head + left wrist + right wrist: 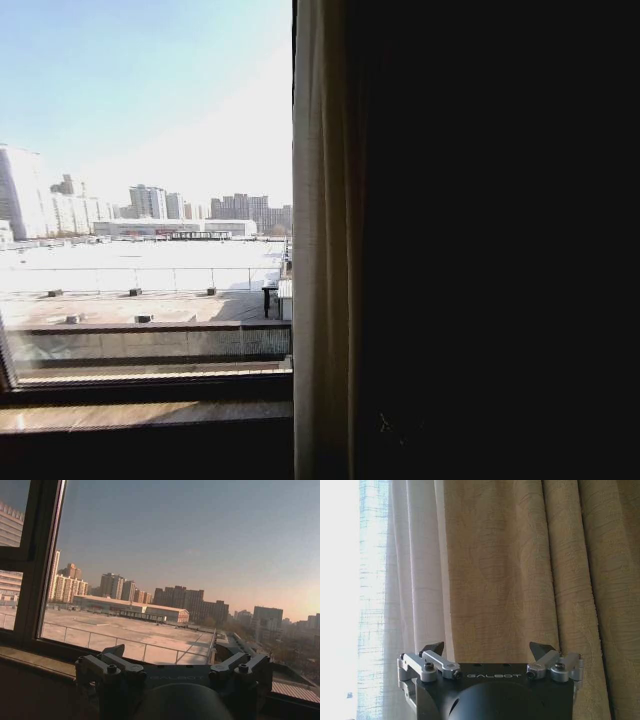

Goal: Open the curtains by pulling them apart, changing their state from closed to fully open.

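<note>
In the head view, the curtains (322,250) hang as a cream pleated edge beside bare glass, and everything to their right is dark shadow. The right wrist view faces the curtains (510,570) close up: beige woven pleats, with a paler sheer strip along the bright side. My right gripper (487,647) is open just in front of that fabric, with nothing between its fingers. My left gripper (175,661) is open too, facing uncovered window glass above the sill and holding nothing.
A dark window frame (35,580) stands beside the left gripper. The window sill (140,415) runs below the glass. Beyond the glass lie a flat rooftop with railings and distant city buildings.
</note>
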You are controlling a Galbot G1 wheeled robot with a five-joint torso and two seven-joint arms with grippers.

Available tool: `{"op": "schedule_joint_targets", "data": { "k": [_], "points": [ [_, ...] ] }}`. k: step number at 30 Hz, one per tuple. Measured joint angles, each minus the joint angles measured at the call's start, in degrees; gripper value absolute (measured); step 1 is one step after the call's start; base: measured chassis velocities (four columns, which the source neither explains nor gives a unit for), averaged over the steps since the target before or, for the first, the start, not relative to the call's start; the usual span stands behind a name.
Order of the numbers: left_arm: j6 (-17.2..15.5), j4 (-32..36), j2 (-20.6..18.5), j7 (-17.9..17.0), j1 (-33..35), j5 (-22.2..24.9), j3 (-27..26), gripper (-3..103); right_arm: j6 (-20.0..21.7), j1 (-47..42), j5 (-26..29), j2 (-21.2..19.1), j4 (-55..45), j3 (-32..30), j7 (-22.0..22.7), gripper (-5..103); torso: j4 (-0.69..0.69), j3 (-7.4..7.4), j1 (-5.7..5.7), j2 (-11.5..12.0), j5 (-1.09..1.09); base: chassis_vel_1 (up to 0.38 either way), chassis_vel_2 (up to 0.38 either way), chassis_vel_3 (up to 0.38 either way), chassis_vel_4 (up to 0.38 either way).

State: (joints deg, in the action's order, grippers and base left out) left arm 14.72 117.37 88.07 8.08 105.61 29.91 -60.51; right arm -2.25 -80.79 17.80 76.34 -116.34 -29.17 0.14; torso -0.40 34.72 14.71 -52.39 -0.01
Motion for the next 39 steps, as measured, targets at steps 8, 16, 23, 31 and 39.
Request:
{"op": "schedule_joint_targets", "data": {
  "k": [8, 16, 23, 31, 39],
  "points": [
    [-0.1, -0.2, -0.2, 0.0, -0.1, 0.0, 0.0, 100, -0.2, 0.1, -1.1, 0.4, 0.3, -0.1, 0.0, 100, 0.00, 0.00, 0.00, 0.0, 0.00, 0.000, 0.000, 0.000, 0.000],
    [-0.1, -0.2, -0.3, 0.0, -0.1, -0.1, 0.1, 100, -0.2, 0.3, -2.4, 0.5, 0.5, 0.3, -0.1, 100, 0.00, 0.00, 0.00, 0.0, 0.00, 0.000, 0.000, 0.000, 0.000],
    [-0.2, 0.3, -0.2, -0.1, -0.1, -0.1, 0.0, 100, -0.4, 0.4, -3.8, 0.7, 0.7, 0.4, -1.0, 100, 0.00, 0.00, 0.00, 0.0, 0.01, 0.007, 0.011, -0.006, -0.011],
    [-0.2, 0.0, 0.0, -0.1, 0.0, -0.4, 0.1, 100, -1.1, -0.4, -4.7, 1.5, 1.0, 0.4, -1.8, 100, 0.00, 0.00, 0.00, 0.0, 0.01, 0.110, 0.118, -0.106, -0.115],
    [-0.1, -0.5, 0.4, -0.1, -0.2, -0.8, 0.7, 100, -1.3, -0.4, -4.9, 1.4, 1.5, 0.4, -1.8, 100, 0.00, 0.00, 0.00, 0.0, -0.01, 0.212, 0.208, -0.215, -0.219]
  ]
}}
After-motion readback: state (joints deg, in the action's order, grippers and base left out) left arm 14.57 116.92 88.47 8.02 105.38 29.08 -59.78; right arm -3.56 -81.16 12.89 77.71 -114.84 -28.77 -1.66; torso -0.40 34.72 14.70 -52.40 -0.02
